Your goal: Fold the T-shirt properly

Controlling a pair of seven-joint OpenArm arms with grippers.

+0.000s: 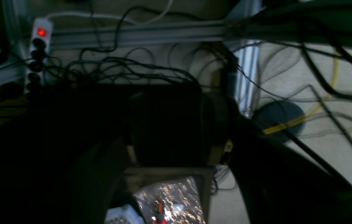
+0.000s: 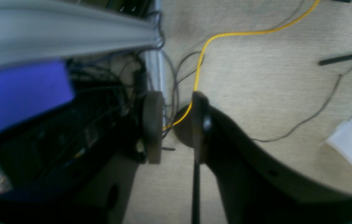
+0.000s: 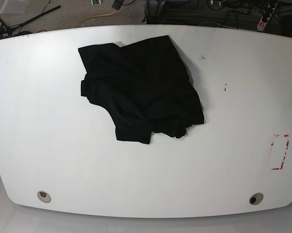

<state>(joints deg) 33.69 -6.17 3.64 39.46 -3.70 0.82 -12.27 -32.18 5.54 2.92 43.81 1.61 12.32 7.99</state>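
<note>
The black T-shirt (image 3: 141,92) lies crumpled in a loose heap on the white table (image 3: 48,136), toward the far middle; no print shows on it. Neither arm appears in the base view. My right gripper (image 2: 176,124) hangs off the table over carpeted floor, its two dark fingers (image 2: 152,124) apart with only floor and cables between them. My left gripper (image 1: 176,133) is also off the table, pointing at a dim tangle of cables; its dark fingers (image 1: 256,149) stand partway apart and hold nothing.
A power strip (image 1: 39,40) with a red light and several black cables lie on the floor under the left wrist. A yellow cable (image 2: 225,34) and a blue panel (image 2: 20,93) show under the right wrist. Red tape marks (image 3: 280,152) sit near the table's right edge.
</note>
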